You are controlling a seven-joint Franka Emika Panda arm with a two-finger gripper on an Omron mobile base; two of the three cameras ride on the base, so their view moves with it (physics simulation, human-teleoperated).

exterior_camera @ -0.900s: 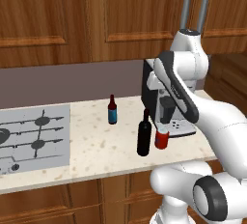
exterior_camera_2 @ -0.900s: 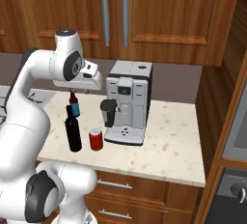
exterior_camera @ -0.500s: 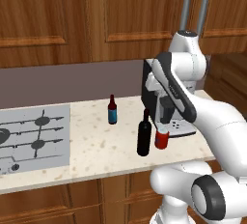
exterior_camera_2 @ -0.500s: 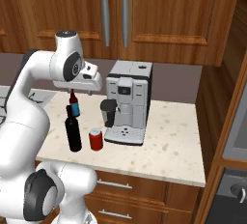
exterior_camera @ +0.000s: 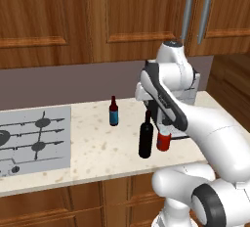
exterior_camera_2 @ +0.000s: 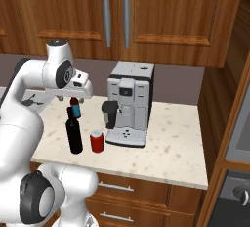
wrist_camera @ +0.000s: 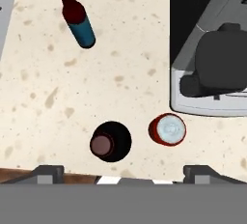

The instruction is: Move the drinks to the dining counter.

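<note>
Stovetop point(exterior_camera: 34, 140) at 9 o'clock of counter point(exterior_camera: 97, 147); small bottle point(exterior_camera: 114, 112) just right of it, upright; wine bottle point(exterior_camera: 145, 135) and can point(exterior_camera: 163, 142) side by side near front edge, coffee machine point(exterior_camera_2: 129, 103) at 3 o'clock; gripper point(wrist_camera: 123, 172) above, fingers spread wide, holding nothing; judgement: task barely begun, all three drinks on stove counter, none moved to dining counter
</note>
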